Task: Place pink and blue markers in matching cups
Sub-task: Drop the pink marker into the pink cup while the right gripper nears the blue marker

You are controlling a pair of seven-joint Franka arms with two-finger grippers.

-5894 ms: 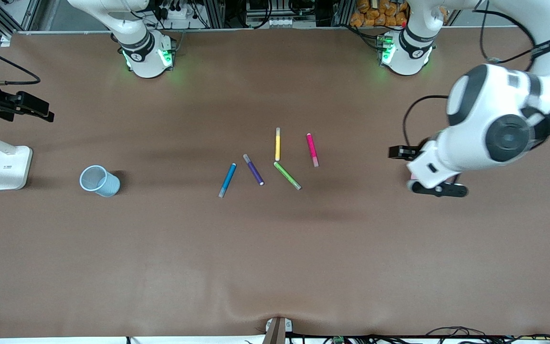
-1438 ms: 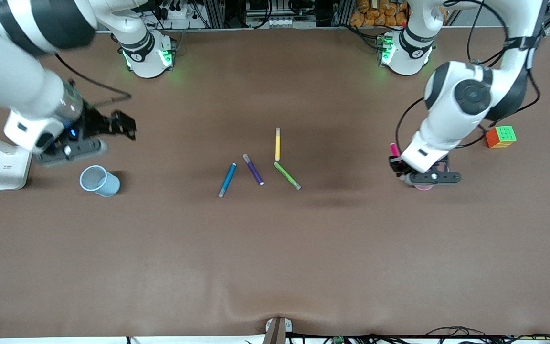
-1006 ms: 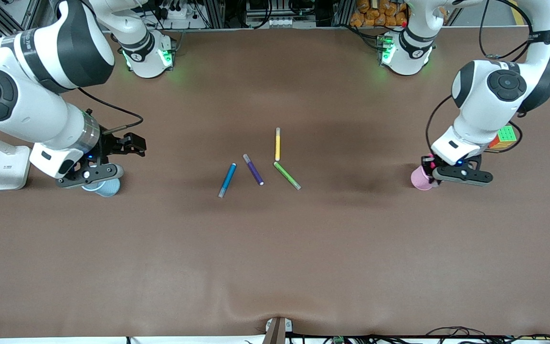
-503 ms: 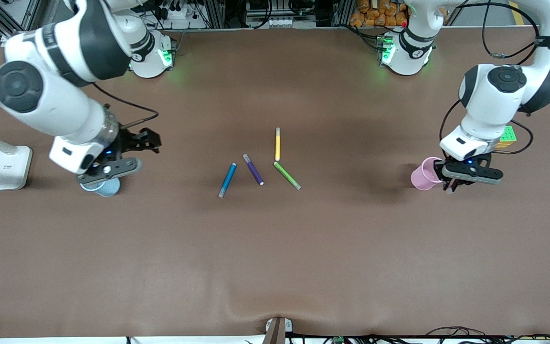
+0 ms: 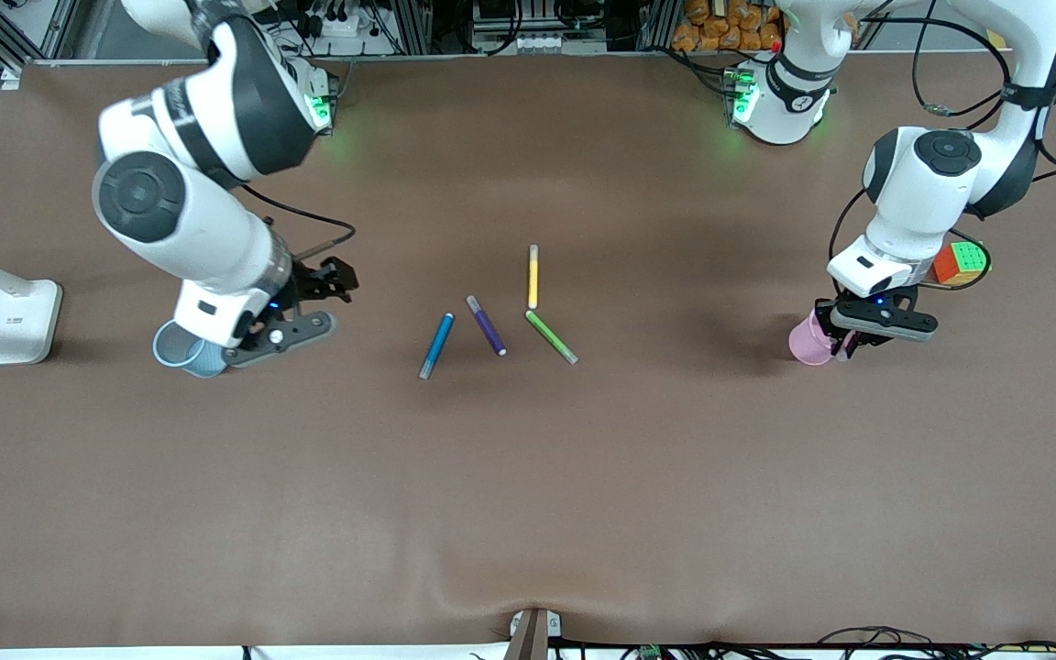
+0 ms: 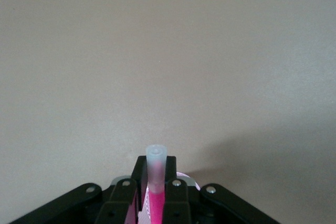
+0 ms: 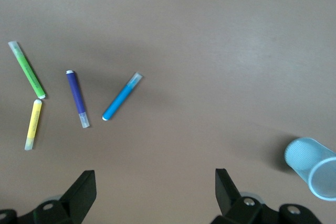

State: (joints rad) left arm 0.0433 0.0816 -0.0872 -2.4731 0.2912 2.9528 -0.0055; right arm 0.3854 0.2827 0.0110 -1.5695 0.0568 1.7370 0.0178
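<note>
The left gripper [image 5: 844,341] is clamped on the slim magenta-pink marker with a pale end [image 6: 156,174], holding it upright over the small pale pink tapered cup [image 5: 806,341] that stands toward the left arm's end of the table. In the left wrist view the pale end points up between the black fingers [image 6: 171,187], and a sliver of the cup's rim shows just beside them. Near the cup, farther from the front camera, sits a multicoloured puzzle cube [image 5: 961,261], partly covered by the left arm, whose forearm drops steeply from a bent elbow.

The right gripper [image 5: 271,335] hangs with its fingers [image 7: 82,190] spread wide apart and nothing between them, over the brown table [image 5: 528,495] just beside the small pale blue mesh-walled cup [image 5: 181,347]. The right arm folds down from its base, its wrist covering part of that cup.

Mid-table lie four pens, well apart from both cups: the bright blue marker with a greyish end [image 5: 436,346], a dark purple marker with a white tip [image 5: 486,324], a yellow marker [image 5: 533,276] and a green marker [image 5: 551,336]. The yellow and green ones nearly meet at their ends. A white lamp base [image 5: 18,321] stands at the right arm's end. The brown cloth nearer the front camera lies bare.
</note>
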